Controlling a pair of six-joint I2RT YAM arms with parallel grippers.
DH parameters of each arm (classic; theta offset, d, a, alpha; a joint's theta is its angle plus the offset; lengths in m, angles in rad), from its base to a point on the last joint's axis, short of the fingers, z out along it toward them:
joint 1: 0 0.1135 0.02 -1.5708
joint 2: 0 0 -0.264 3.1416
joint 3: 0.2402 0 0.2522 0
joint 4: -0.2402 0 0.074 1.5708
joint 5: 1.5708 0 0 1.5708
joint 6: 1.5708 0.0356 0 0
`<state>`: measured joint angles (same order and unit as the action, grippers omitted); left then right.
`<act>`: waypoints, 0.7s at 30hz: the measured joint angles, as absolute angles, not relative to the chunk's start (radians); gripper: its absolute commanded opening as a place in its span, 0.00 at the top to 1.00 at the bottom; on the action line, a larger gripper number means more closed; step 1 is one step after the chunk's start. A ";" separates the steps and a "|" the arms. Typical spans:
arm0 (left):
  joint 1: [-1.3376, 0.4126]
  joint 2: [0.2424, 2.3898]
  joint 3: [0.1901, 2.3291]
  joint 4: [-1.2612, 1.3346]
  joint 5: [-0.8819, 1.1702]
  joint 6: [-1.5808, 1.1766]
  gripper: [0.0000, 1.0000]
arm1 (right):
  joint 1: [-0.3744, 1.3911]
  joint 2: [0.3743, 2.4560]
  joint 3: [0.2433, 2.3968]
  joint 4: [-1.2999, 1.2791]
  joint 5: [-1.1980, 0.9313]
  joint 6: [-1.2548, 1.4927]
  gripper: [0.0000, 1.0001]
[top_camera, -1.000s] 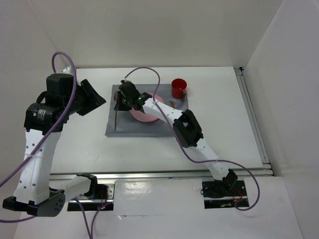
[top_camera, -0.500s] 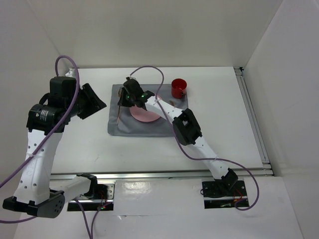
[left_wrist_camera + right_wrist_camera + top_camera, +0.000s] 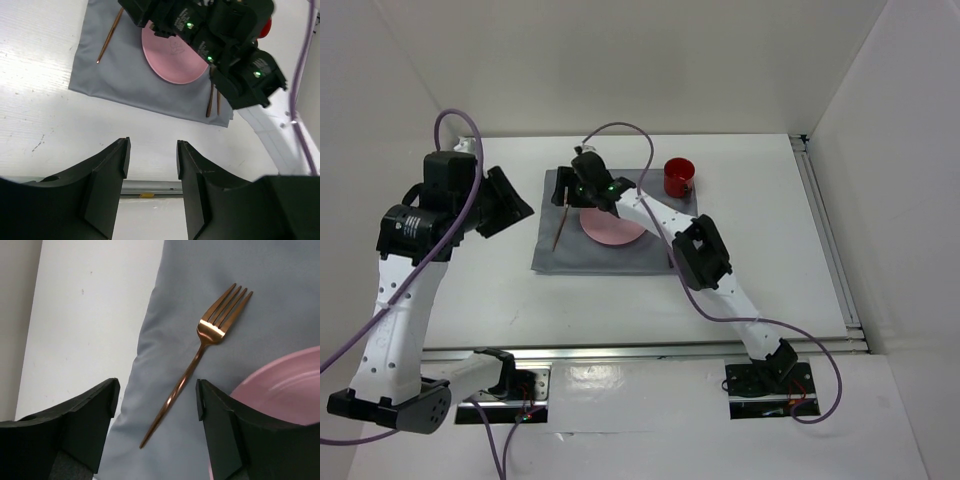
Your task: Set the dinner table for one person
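Note:
On the white dinner table [image 3: 770, 270] lies a grey cloth [image 3: 605, 255] with a pink plate [image 3: 612, 228] on it. A copper fork [image 3: 560, 224] rests on the cloth, left of the plate. My right gripper [image 3: 578, 190] hovers over the fork's far end, open. In the right wrist view the fork [image 3: 200, 352] lies flat and free below my right gripper [image 3: 157, 400], and the plate [image 3: 285, 390] sits at the right. My left gripper [image 3: 152, 155] stands open and empty above bare table, left of the cloth [image 3: 125, 85].
A red cup [image 3: 678, 177] stands on the cloth's far right corner. Two copper utensils [image 3: 212, 100] lie on the cloth right of the plate. Metal rails run along the table's near edge [image 3: 650, 350] and right edge [image 3: 830, 240]. White walls enclose the table.
The right gripper has opened and let go of the fork, which now lies on the cloth left of the plate. The gripper has drawn back toward the cloth's far edge. The left arm barely moved.

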<state>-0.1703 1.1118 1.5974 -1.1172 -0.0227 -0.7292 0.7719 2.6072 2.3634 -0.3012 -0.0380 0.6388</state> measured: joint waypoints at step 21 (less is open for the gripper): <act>-0.159 1.209 1.660 -1.089 -0.194 -0.648 0.27 | 0.369 1.402 1.408 -1.081 0.576 0.743 0.00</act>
